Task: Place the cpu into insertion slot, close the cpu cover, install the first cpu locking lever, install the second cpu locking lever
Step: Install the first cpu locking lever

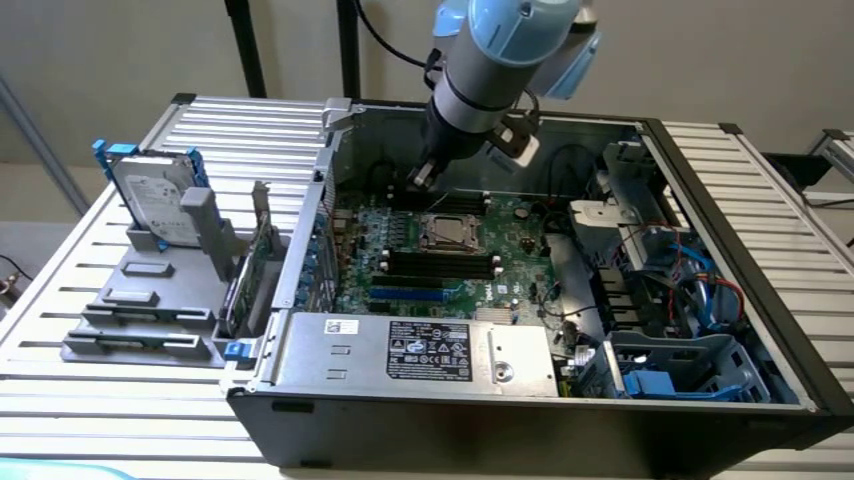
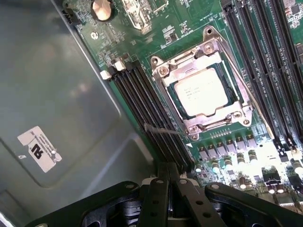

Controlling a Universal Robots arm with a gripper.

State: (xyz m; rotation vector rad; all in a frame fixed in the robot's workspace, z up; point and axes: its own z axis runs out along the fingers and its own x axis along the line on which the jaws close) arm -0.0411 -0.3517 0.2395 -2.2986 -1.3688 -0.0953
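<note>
Nearest me, at the front of the open computer case (image 1: 534, 425), a big grey labelled power supply box (image 1: 414, 350) lies well in front of the insertion slot (image 1: 447, 231). A bank of long black memory slots (image 1: 434, 265) runs across the green board (image 1: 523, 245) between the two. The slot sits about mid-board, and up close the cpu (image 2: 204, 92) lies square inside it, silver face up. The cpu cover (image 2: 185, 59) is flat down around the cpu, so the chip shows through its window. From one corner of the slot a thin silvery lever (image 2: 163, 129) juts out, slanting over a second bank of memory slots (image 2: 142, 101) that runs just beside the slot on its far side. Over that second bank hangs the gripper (image 2: 169, 171), just beyond the slot and above it. Its dark fingers are pressed together with nothing between them, and I cannot see them touching the board or the lever. Off to the exterior view's left of the slot, outside the case wall, a hard drive (image 1: 147, 195) stands upright in a grey holder (image 1: 147, 300) on the slatted table (image 1: 80, 390) — well apart from the slot. Farther back than the slot, the arm (image 1: 487, 60) rises up out of the case.
</note>
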